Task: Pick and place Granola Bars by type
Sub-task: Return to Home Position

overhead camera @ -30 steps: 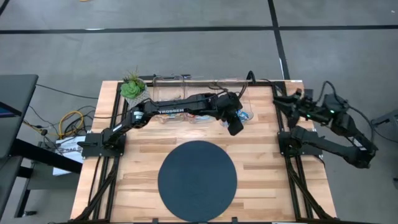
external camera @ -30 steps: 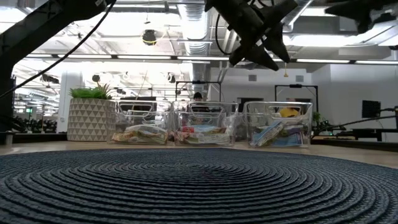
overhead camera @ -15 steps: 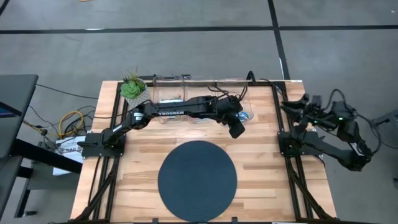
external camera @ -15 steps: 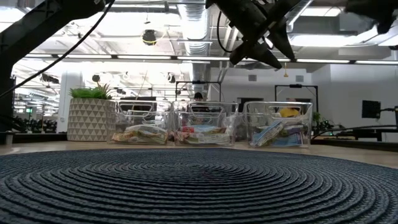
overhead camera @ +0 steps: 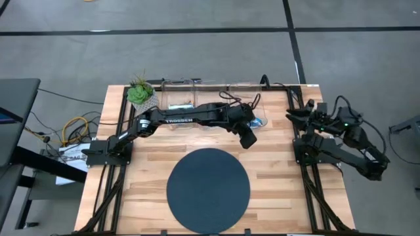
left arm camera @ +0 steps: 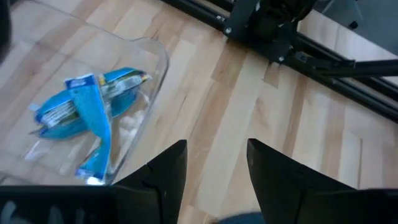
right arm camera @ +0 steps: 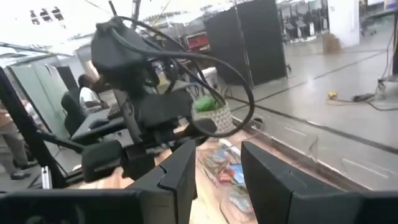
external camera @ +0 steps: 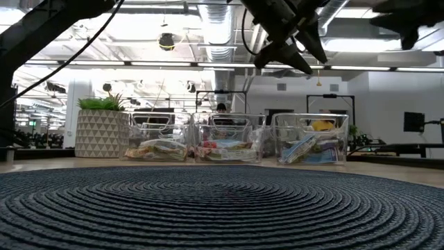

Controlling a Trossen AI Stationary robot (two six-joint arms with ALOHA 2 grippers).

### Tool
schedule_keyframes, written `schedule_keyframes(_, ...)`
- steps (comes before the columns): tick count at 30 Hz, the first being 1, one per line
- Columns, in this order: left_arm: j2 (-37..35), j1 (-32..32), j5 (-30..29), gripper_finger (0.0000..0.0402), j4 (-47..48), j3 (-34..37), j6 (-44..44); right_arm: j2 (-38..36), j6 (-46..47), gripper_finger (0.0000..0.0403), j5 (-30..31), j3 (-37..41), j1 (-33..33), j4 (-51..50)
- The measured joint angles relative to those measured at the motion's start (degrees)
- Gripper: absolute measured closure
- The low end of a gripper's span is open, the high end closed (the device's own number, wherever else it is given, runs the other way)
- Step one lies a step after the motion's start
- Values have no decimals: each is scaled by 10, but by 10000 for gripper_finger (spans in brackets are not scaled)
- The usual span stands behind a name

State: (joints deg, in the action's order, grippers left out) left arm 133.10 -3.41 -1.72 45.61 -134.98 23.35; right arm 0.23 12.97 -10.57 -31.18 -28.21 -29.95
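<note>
Left gripper (overhead camera: 248,136) hangs above the table (overhead camera: 275,172), just in front of the right clear bin (external camera: 310,139) and between that bin and the round dark mat (overhead camera: 208,190). Its fingers (left arm camera: 163,177) stand apart with nothing between them. White lettering (overhead camera: 178,120) on the left arm's long link reads TROSSEN. The right gripper (overhead camera: 294,114) is raised over the table's right edge, well apart from the bins, pointing toward the left arm. Its fingers (right arm camera: 180,177) are also spread and empty. All visible Granola Bars (external camera: 225,148) lie inside three clear bins set in a row along the far edge of the table. In the low view, the left clear bin (external camera: 156,135) holds multicoloured bars (external camera: 156,149), the middle clear bin (external camera: 225,132) holds bars with red and blue on the wrappers, and the right clear bin holds blue bars (left arm camera: 84,112). The left wrist view shows those blue bars lying crossed over one another on the bin floor. Printing on the wrappers is too small to read. A potted plant (external camera: 102,125) stands beside the left clear bin. A person (right arm camera: 87,93) sits in the room beyond the table.
</note>
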Motion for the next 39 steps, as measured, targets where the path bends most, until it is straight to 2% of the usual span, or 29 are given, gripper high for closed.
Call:
schedule_keyframes(9, -17, -2, -2, 242, 41, 0, 0, 0, -6, 280, -13, 92, 1, 156)
schedule_keyframes(14, -20, -2, -1, 242, 55, 0, 0, 0, 0, 280, -15, 134, 2, 208)
schedule_keyframes(21, -20, -2, -1, 242, 85, 0, -1, 0, 10, 280, 0, 204, 31, 301)
schedule_keyframes(26, -20, -2, 0, 242, 94, 0, -1, 0, 4, 280, 33, 225, 54, 304)
schedule_keyframes(39, -20, -2, 4, 242, 104, 0, -1, 0, 5, 280, 61, 278, 95, 333)
